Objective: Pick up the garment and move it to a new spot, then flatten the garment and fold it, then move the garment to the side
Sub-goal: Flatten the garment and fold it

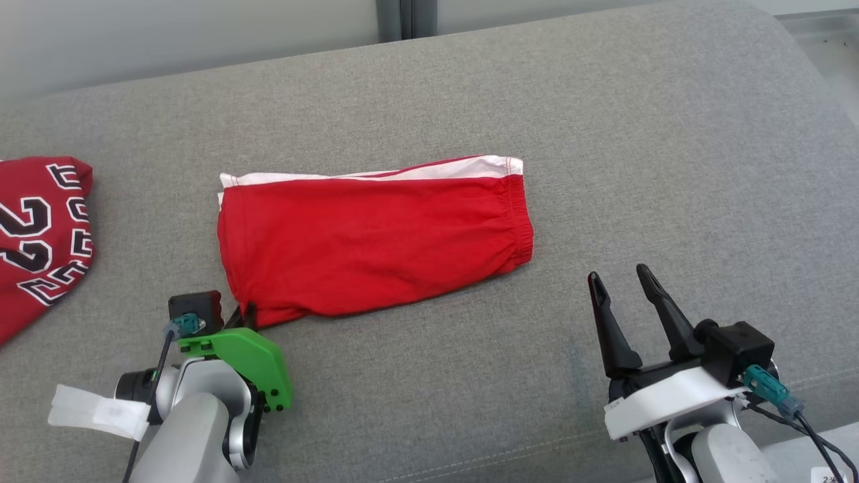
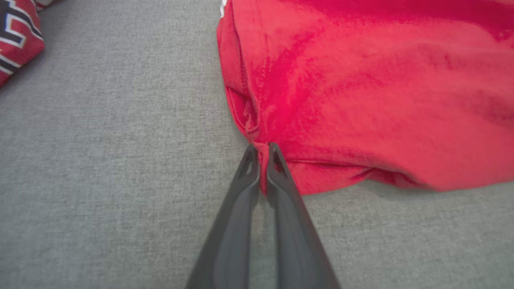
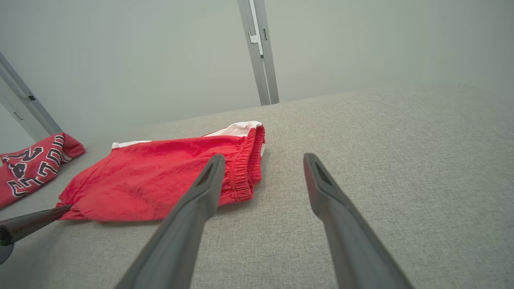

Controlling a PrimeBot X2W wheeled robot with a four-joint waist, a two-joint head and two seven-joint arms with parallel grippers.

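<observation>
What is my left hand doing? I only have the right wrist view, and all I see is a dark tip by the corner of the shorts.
Observer: The left hand is shut on the near left corner of the shorts. The left wrist view shows red cloth pinched between its fingers.
Operator: And from above, how does my right hand sit relative to the waistband?
Observer: In the head view the right hand is open and apart from the shorts. It is nearer the robot than the waistband and off to its right, with bare grey cushion between them.
</observation>
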